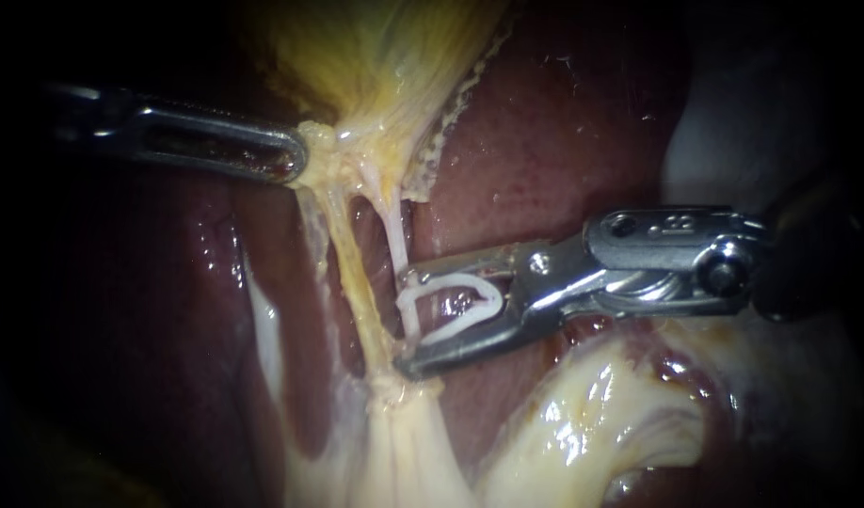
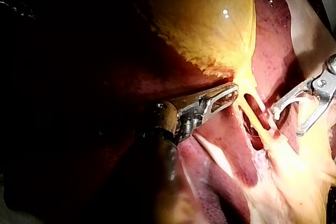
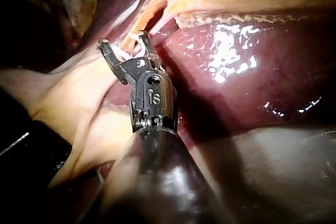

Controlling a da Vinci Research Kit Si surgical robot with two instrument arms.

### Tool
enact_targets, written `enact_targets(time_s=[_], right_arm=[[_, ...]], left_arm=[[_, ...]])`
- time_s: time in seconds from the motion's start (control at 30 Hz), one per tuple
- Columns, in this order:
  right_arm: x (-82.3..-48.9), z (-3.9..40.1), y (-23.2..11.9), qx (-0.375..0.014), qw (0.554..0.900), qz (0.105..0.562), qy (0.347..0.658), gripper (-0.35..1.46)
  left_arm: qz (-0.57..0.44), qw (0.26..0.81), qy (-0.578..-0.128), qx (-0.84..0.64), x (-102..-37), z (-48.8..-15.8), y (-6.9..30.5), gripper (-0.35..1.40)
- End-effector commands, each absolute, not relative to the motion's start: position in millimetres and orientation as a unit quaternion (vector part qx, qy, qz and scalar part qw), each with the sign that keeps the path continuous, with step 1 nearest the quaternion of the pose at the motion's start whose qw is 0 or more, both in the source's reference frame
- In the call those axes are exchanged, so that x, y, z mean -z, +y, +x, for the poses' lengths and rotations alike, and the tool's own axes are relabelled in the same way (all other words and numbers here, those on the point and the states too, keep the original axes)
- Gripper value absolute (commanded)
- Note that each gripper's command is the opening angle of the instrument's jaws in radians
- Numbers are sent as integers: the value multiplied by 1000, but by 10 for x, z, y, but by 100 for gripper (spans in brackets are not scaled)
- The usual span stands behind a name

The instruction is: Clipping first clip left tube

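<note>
My left instrument comes in from the left, its jaws shut on the pale tissue where the yellow gallbladder narrows. From there two tubes run down. The left tube is yellowish; the right tube is thin and whitish. My right instrument comes from the right, its wide-spread jaws holding a white clip. The whitish tube crosses the clip's mouth, and the yellowish one lies just past the jaw tips. The left wrist view shows both instruments. In the right wrist view the jaws straddle the strands.
Dark red liver lies behind and to the right of the tubes. Pale glistening fatty tissue bulges under my right instrument. More pale tissue gathers where the tubes end below.
</note>
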State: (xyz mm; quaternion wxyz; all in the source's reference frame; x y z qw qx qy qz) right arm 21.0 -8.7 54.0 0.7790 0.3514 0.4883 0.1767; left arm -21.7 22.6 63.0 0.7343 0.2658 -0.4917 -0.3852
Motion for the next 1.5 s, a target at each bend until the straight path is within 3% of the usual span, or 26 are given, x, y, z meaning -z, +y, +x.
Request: enact_targets(time_s=[0.03, 0.37, 0.57, 0.87, 1.17, 1.5], right_arm=[[-547, 212, -88, -176, 780, 350, 488, 50], [-593, 226, -100, -168, 791, 349, 473, 50], [-603, 233, -100, -168, 795, 347, 469, 50], [-602, 258, -100, -172, 785, 351, 480, 50], [-591, 266, -109, -183, 738, 403, 509, 50], [-565, 273, -136, -148, 716, 452, 511, 45]], left_arm=[[266, 734, -492, 385, -631, -217, 226, -35], [266, 734, -492, 385, -631, -217, 226, -35], [266, 734, -492, 385, -631, -217, 226, -35], [265, 734, -492, 385, -631, -217, 225, -35], [267, 734, -492, 384, -632, -218, 225, -35], [266, 734, -492, 384, -632, -218, 225, -35]])
